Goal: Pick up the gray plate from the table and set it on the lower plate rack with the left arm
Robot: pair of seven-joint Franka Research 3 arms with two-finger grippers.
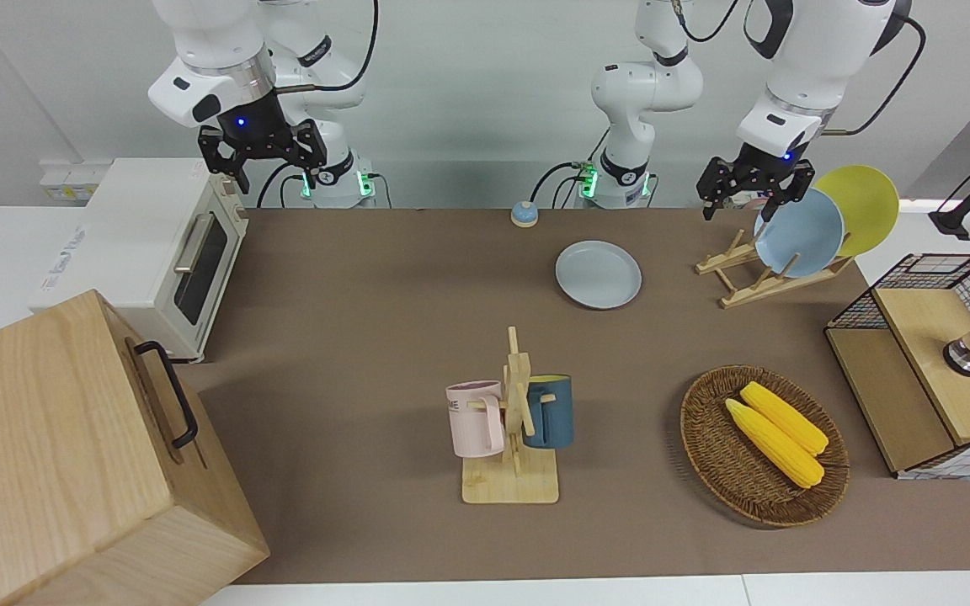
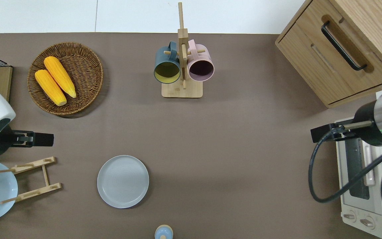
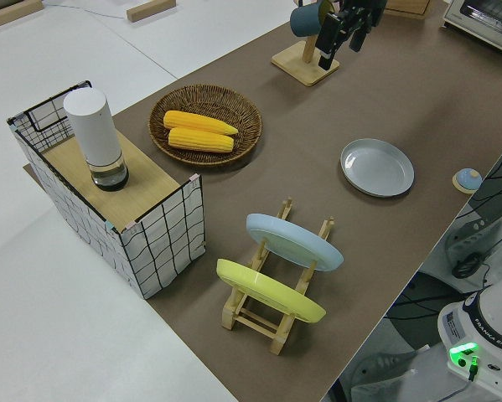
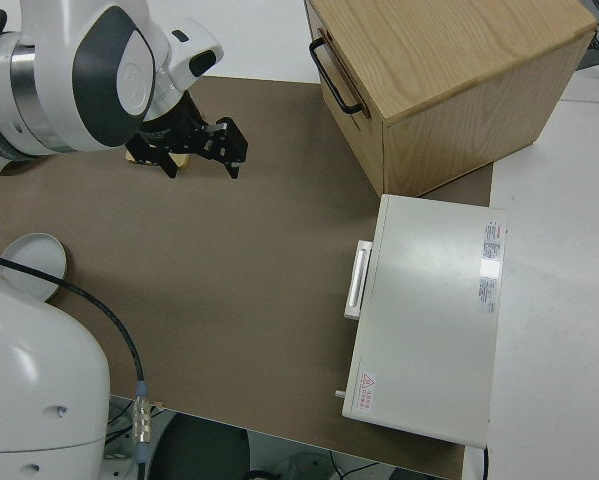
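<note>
The gray plate (image 1: 599,274) (image 2: 123,181) (image 3: 377,167) lies flat on the brown mat of the table (image 1: 384,337), alone, beside the plate rack (image 1: 767,288) (image 2: 35,192) toward the middle of the table. The rack holds a light-blue plate (image 1: 801,231) and a yellow plate (image 1: 864,206); its lower slots, toward the gray plate, stand bare. My left gripper (image 1: 754,198) (image 2: 36,139) (image 3: 341,42) hangs open and holds nothing, high over the table by the rack. The right gripper (image 1: 262,164) (image 4: 199,150) is open and parked.
A mug stand (image 1: 510,421) with a pink and a blue mug stands mid-table. A wicker basket (image 1: 704,438) holds two corn cobs. A wire crate (image 1: 931,370), a wooden drawer cabinet (image 1: 72,454), a toaster oven (image 1: 157,252) and a small blue bell (image 1: 523,214) line the edges.
</note>
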